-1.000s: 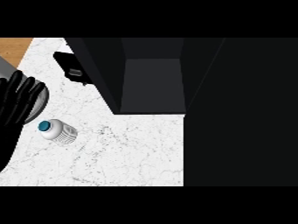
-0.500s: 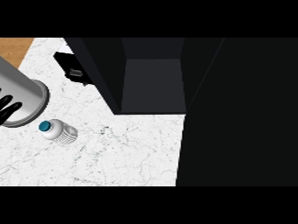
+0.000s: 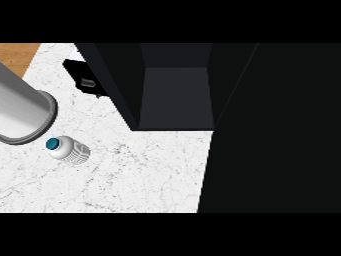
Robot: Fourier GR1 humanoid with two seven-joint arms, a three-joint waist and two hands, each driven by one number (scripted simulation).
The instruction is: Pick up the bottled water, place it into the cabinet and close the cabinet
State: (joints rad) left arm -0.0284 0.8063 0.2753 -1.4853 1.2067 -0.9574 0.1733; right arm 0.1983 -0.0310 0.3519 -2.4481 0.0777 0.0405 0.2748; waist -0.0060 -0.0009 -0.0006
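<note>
The bottled water (image 3: 69,149) is a small white bottle with a blue cap, seen from above on the white marble counter (image 3: 136,180) at the left. A grey cylinder stands at the left edge, and its ringed base sits just above and left of the bottle. No hand shows in this view. The dark cabinet (image 3: 174,95) stands open at the top centre, up and to the right of the bottle, with nothing visible inside.
A large black surface (image 3: 284,130) covers the whole right side, beside the cabinet's opening. A small black fitting (image 3: 84,79) sits on the cabinet's left outer wall. Brown wood (image 3: 7,56) shows past the counter's left edge.
More of the grey cylinder shows, though it has not moved. The black hand seen at the left edge earlier has gone out of sight. The bottle has not moved.
</note>
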